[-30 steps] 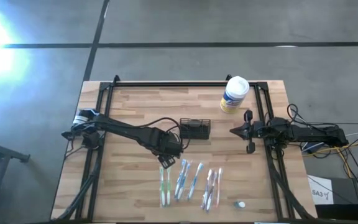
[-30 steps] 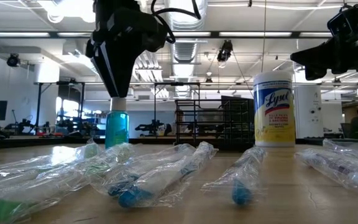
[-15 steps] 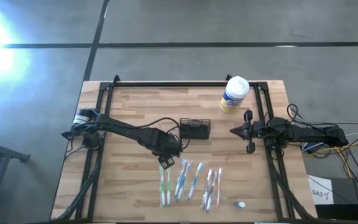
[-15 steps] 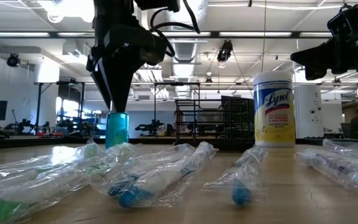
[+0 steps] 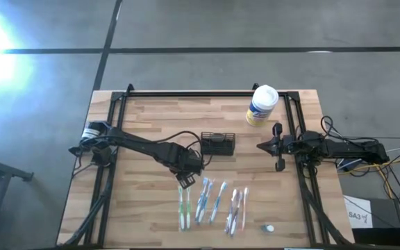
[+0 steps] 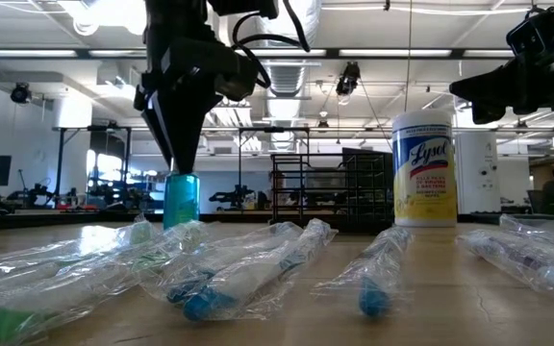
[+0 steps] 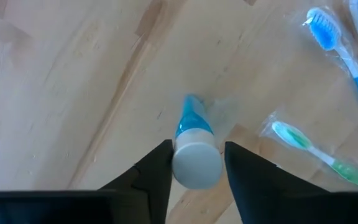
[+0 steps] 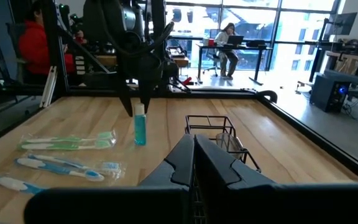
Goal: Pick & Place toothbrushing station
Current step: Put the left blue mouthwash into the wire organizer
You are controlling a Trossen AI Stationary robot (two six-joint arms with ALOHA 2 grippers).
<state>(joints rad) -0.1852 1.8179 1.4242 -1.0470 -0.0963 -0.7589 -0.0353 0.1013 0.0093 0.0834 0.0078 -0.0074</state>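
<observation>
The toothbrushing station [image 5: 218, 144], a black wire-mesh caddy, sits upright near the middle of the wooden table [image 5: 151, 118]. It stands behind the row of wrapped toothbrushes [image 5: 212, 203] and nothing is touching it. In the right wrist view the caddy [image 8: 217, 140] is just past that arm's fingers.

Left gripper [image 5: 186, 180] is just left-front of the caddy, pointing down over a small bottle of blue liquid that stands upright on its base. In the left wrist view the 2 fingers [image 7: 156, 174] straddle the bottle's white cap [image 7: 196, 164], 1 on each side and close to it. Whether they are actually pressing on it I cannot tell. The low view shows the fingertips right at the cap [image 6: 183, 171].

Right gripper [image 5: 264, 146] hangs to the right of the caddy, well apart from it, with its fingers pressed together and holding nothing.

A white canister with a yellow label [image 5: 262, 105] stands at the back right of the table. A small white-green item [image 5: 269, 228] lies near the front right edge.

People are seated in the room behind, 1 in red [image 8: 35, 43] and 1 at a desk [image 8: 231, 43].
</observation>
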